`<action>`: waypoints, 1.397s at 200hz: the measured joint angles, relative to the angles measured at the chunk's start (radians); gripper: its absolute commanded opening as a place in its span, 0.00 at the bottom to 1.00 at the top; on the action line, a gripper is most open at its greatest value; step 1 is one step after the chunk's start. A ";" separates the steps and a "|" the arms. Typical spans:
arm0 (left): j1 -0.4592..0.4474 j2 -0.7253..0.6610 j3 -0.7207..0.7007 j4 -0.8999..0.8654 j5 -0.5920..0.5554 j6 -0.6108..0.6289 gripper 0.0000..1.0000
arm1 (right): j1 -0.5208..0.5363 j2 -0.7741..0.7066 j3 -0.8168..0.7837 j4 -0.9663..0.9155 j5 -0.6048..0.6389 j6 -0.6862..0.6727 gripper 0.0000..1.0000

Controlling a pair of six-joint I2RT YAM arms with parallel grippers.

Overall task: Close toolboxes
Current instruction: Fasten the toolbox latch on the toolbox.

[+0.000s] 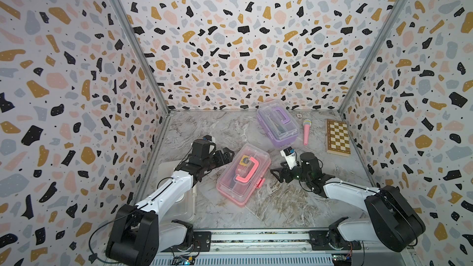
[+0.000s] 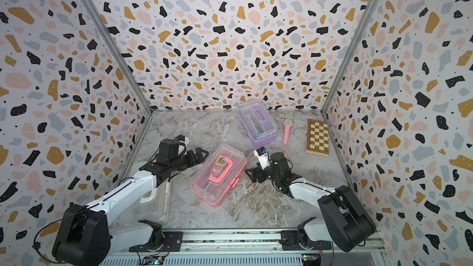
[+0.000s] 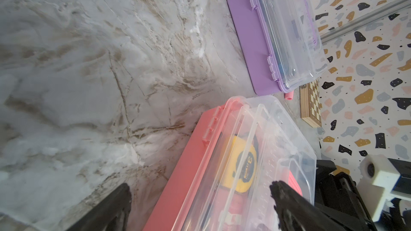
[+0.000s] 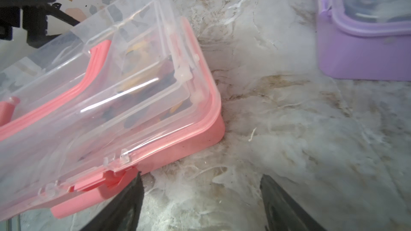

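The pink toolbox (image 1: pixel 243 175) (image 2: pixel 217 174) lies at mid-table with its clear lid down on the base; a yellow tape measure (image 3: pixel 244 167) shows inside. Its pink latch (image 4: pixel 106 181) sticks out at the front edge. My left gripper (image 1: pixel 226 154) (image 3: pixel 200 187) is open at the box's far-left side, one finger over the lid and the other over the marble. My right gripper (image 1: pixel 275 172) (image 4: pixel 200 176) is open with only table between its fingers, and one fingertip is right at the latch. The purple toolbox (image 1: pixel 277 126) (image 3: pixel 255 41) stands lid down at the back. A white toolbox (image 2: pixel 151 200) is mostly hidden under my left arm.
A pink toy microphone (image 1: pixel 306 131) lies right of the purple box. A wooden chessboard (image 1: pixel 337 136) sits by the right wall. A small round object (image 1: pixel 299 115) rests near the back wall. Patterned walls close in three sides.
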 measured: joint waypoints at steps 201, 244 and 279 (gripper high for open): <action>0.000 0.041 0.000 0.018 0.127 0.003 0.99 | 0.324 0.205 -0.116 0.392 0.109 -0.047 0.62; 0.000 0.041 0.000 0.018 0.130 0.013 0.99 | 0.345 0.235 -0.098 0.459 0.181 -0.074 0.63; 0.000 0.041 0.000 0.018 0.133 0.019 0.99 | 0.347 0.235 -0.098 0.465 0.209 -0.108 0.62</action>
